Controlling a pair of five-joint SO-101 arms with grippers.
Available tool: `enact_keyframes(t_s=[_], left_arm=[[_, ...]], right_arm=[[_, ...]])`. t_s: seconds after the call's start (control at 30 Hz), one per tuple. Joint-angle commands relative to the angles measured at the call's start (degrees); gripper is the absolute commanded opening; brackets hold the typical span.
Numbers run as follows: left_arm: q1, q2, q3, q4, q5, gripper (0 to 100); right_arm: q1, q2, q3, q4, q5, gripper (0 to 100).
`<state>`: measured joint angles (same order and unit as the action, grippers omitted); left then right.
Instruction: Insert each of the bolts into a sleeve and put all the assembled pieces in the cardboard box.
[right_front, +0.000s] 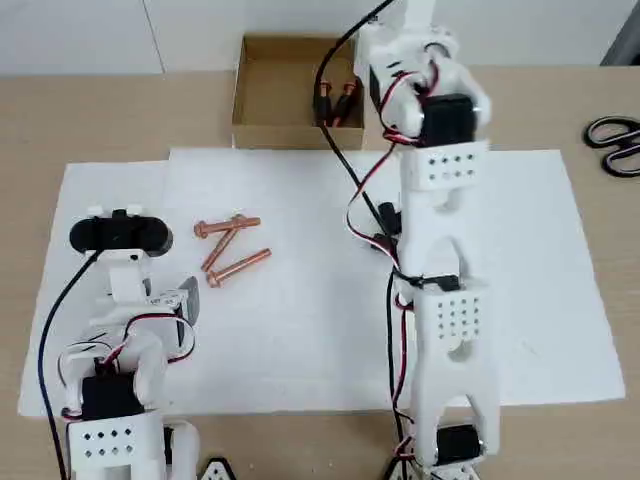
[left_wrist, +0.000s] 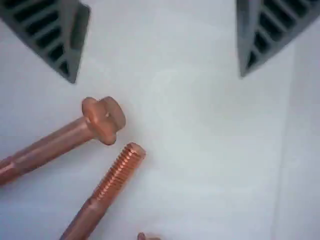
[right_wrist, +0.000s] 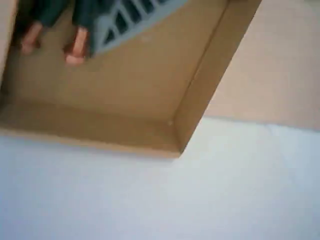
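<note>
Three copper bolts lie loose on the white paper: one (right_front: 228, 226), one (right_front: 221, 248) and one (right_front: 239, 267). My left gripper (left_wrist: 157, 72) hangs open just above the paper near them, with a bolt head (left_wrist: 103, 120) and a threaded bolt end (left_wrist: 121, 167) just beyond its fingertips. The cardboard box (right_front: 270, 125) stands at the back. Two bolts in dark sleeves (right_front: 336, 103) lie in its right part, seen as sleeved bolts (right_wrist: 74, 47) in the right wrist view. My right gripper (right_front: 350, 90) is over that side of the box, right by them.
A white paper sheet (right_front: 320, 320) covers the middle of the table. Black-handled scissors (right_front: 615, 145) lie at the far right on the bare wood. A black cable (right_front: 345, 160) runs from the right arm's wrist end past the box and across the paper beside the arm.
</note>
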<state>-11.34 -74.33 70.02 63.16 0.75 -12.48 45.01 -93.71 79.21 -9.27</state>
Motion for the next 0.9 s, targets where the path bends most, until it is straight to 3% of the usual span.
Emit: enact_keyframes(t_s=[0.0,0.1,0.7,0.87], left_arm=[[-0.18,-0.88,-0.57,0.35,-0.26,20],[-0.26,-0.88,-0.57,0.7,-0.26,20],[-0.26,-0.88,-0.57,1.05,-0.26,20],[-0.26,-0.88,-0.57,1.05,-0.26,20]], right_arm=[[0.48,-9.89,-2.64,11.47,0.35,19.5],[0.48,-13.93,-2.64,16.75,0.35,19.5],[-2.42,-33.36,-2.55,17.8,0.7,19.4],[-3.03,-36.26,8.7,18.07,5.8,19.4]])
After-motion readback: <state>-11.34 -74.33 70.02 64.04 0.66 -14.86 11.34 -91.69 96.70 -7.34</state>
